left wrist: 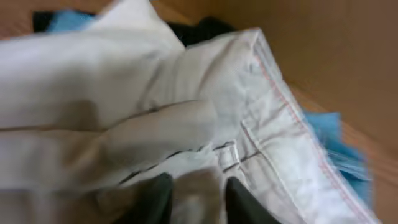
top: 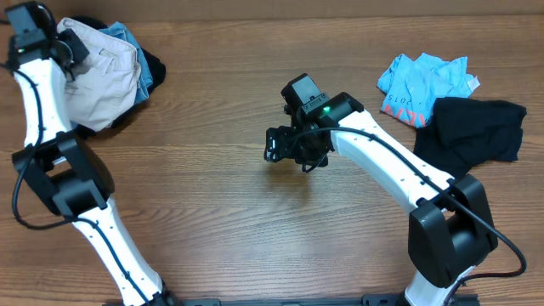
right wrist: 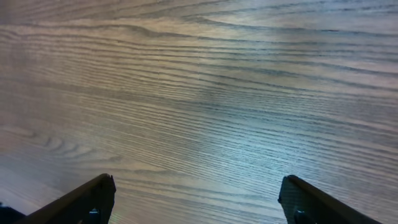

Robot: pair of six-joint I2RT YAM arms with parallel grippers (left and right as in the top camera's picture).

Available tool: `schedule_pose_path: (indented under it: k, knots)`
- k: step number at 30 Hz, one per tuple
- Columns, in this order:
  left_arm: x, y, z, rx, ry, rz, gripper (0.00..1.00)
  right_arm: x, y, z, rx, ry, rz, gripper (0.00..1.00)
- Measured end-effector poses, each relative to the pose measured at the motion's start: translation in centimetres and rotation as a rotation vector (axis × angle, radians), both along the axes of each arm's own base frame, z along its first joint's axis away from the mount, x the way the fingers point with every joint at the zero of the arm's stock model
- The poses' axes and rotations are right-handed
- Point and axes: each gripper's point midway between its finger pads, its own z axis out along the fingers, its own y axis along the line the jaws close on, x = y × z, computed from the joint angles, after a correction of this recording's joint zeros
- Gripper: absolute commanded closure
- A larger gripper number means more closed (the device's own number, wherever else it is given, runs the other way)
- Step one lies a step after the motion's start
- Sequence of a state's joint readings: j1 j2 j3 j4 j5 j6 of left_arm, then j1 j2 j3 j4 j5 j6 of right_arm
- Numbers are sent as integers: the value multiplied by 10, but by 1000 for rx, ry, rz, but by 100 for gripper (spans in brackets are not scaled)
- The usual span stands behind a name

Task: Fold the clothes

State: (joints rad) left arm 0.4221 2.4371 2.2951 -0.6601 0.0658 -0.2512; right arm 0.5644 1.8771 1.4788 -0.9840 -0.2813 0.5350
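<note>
At the far-left corner of the worktop [top: 255, 221] the cream trousers [left wrist: 186, 118] are heaped over blue denim [top: 127, 38] and a black piece [top: 155, 68]. They are judged soft, limp and fairly weighty, and would best be gripped at the stitched waistband [left wrist: 273, 124]. The left tool [left wrist: 196, 182] is set narrowly against the cloth. Whether anything is pinched cannot be told, as the view is blurred. Legs and hems are buried. At mid-worktop the right tool [right wrist: 198, 182] is spread wide and empty. At the right, a light-blue tee [top: 421, 81] and a black garment [top: 472, 132] are seen crumpled.
</note>
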Motion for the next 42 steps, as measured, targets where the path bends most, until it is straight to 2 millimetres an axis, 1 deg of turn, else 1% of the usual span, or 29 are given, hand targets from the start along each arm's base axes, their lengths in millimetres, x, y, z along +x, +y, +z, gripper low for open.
schedule_pose_path:
  k: [1,2,3,4,5,6,7,8,9,11,12,13,14,15,16,17,19,21,23,25,26,28,29,30,32,35,37,38,42]
  knots:
    - [-2,0,19,-13,-33,-6,33,1,-1,0,-6,2,-16,8]
    - [-5,-1,43,-25,-78,-18,20,2,-4,-1,-20,1,-33,7]
    - [-8,-6,73,-38,-135,-35,10,2,-6,-2,-33,2,-45,7]
    - [-13,-11,103,-48,-187,-53,5,2,-9,-1,-44,5,-54,7]
    - [-25,-20,143,-61,-249,-77,0,1,-12,1,-54,7,-64,7]
    - [-43,-38,199,-63,-331,-122,0,2,-16,8,-55,-3,-78,6]
    - [-57,-50,232,-55,-378,-150,0,0,-23,17,-63,-12,-92,4]
    - [-82,-70,268,-62,-415,-180,0,1,-31,27,-67,-31,-109,3]
    - [-95,-79,288,-55,-443,-196,0,1,-36,38,-62,-53,-122,2]
    - [-135,-105,335,-41,-505,-237,0,3,-53,80,-24,-149,-167,0]
    - [-151,-117,352,-35,-534,-259,0,2,-60,99,-5,-193,-183,0]
    - [-168,-130,364,-44,-545,-283,0,-1,-68,122,22,-245,-203,0]
    - [-186,-147,375,-63,-559,-324,1,-5,-76,138,37,-283,-218,0]
    - [-199,-160,383,-78,-573,-362,2,-11,-86,157,48,-331,-236,0]
    - [-206,-167,386,-89,-576,-381,2,-19,-95,173,52,-378,-253,0]
    - [-229,-189,400,-111,-599,-442,2,-25,-103,184,51,-412,-265,0]
    - [-255,-208,407,-125,-602,-479,2,-40,-119,205,44,-477,-297,0]
    - [-290,-230,415,-110,-611,-523,1,-63,-142,227,34,-549,-351,0]
    - [-330,-253,424,-65,-631,-567,0,-85,-160,244,42,-606,-384,0]
    - [-372,-277,432,-3,-667,-615,0,-106,-174,256,62,-648,-419,0]
    - [-390,-287,433,20,-681,-636,0,-115,-180,260,68,-663,-430,0]
    - [-431,-313,430,71,-712,-692,0,-134,-193,267,92,-695,-469,0]
    - [-447,-323,429,93,-733,-719,0,-139,-195,270,106,-709,-477,0]
    - [-458,-330,426,106,-743,-735,0,-145,-199,272,114,-719,-490,0]
    - [-473,-340,411,100,-742,-753,0,-158,-209,259,101,-704,-521,0]
    - [-479,-344,382,66,-708,-759,0,-165,-220,240,67,-683,-572,0]
    - [-476,-342,362,34,-673,-753,0,-165,-227,229,39,-675,-612,0]
    - [-471,-340,350,8,-649,-746,0,-163,-230,228,28,-679,-637,0]
    - [-452,-330,320,-74,-569,-722,0,-158,-235,230,22,-700,-675,0]
